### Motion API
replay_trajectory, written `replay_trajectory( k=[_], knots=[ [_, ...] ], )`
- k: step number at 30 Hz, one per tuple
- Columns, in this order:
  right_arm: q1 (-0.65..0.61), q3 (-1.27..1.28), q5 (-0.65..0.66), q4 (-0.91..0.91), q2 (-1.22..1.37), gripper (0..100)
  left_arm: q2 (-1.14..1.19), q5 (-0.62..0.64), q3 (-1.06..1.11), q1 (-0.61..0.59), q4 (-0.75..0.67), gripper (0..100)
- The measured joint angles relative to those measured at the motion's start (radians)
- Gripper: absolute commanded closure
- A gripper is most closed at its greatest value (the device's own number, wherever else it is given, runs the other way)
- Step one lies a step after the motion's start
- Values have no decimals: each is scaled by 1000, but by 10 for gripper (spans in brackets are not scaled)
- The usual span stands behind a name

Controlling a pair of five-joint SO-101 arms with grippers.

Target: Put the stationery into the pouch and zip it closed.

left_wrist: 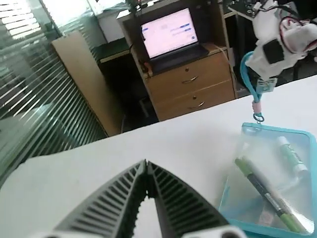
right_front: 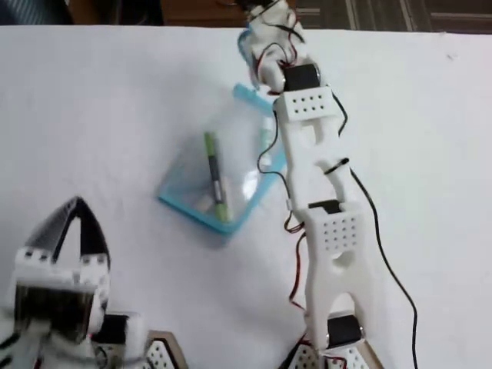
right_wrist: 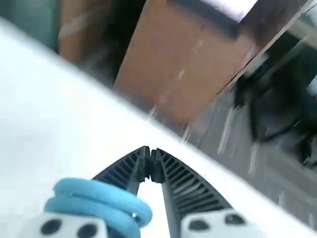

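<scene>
A clear pouch (right_front: pixel 231 165) with blue edging lies mid-table. Inside it are a green pen (right_front: pixel 214 175) and a white-and-green tube (left_wrist: pixel 290 154); the pen (left_wrist: pixel 267 197) lies slantwise beside the tube. A blue strap (left_wrist: pixel 251 84) runs up from the pouch's far corner (left_wrist: pixel 257 126) to my right gripper (right_front: pixel 260 34). In the right wrist view that gripper (right_wrist: pixel 149 151) has its tips together, with the strap's loop (right_wrist: pixel 99 202) caught at the base of its fingers. My left gripper (right_front: pixel 77 209) is shut and holds nothing, near the table's front left, apart from the pouch; its tips (left_wrist: pixel 146 166) point toward the far edge.
The white table (right_front: pixel 100 108) is bare to the left and right of the pouch. The right arm (right_front: pixel 319 177) stretches over the table along the pouch's right side. Past the far edge stand a wooden cabinet (left_wrist: pixel 190 84) with a laptop (left_wrist: pixel 171 34).
</scene>
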Motion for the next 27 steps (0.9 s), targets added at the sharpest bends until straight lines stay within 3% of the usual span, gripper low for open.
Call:
replay_trajectory(
  k=[4, 9, 11, 14, 19, 25, 27],
  knots=[
    [-8, 0, 20, 229, -20, 922, 2, 14, 192, -54, -137, 921],
    [-18, 0, 55, 535, -64, 614, 2, 21, 350, -97, -216, 896],
    [-34, -2, 60, 675, -81, 557, 3, 21, 387, -104, -224, 895],
    [-55, -2, 60, 835, -114, 584, 3, 21, 425, -109, -232, 895],
    [-54, -2, 60, 864, -207, 661, 3, 21, 522, -109, -301, 895],
    [-60, 101, 60, 864, -384, 900, 9, 64, 621, -109, -327, 906],
    [-60, 203, 61, 864, -468, 989, 9, 77, 644, -109, -327, 950]
  ],
)
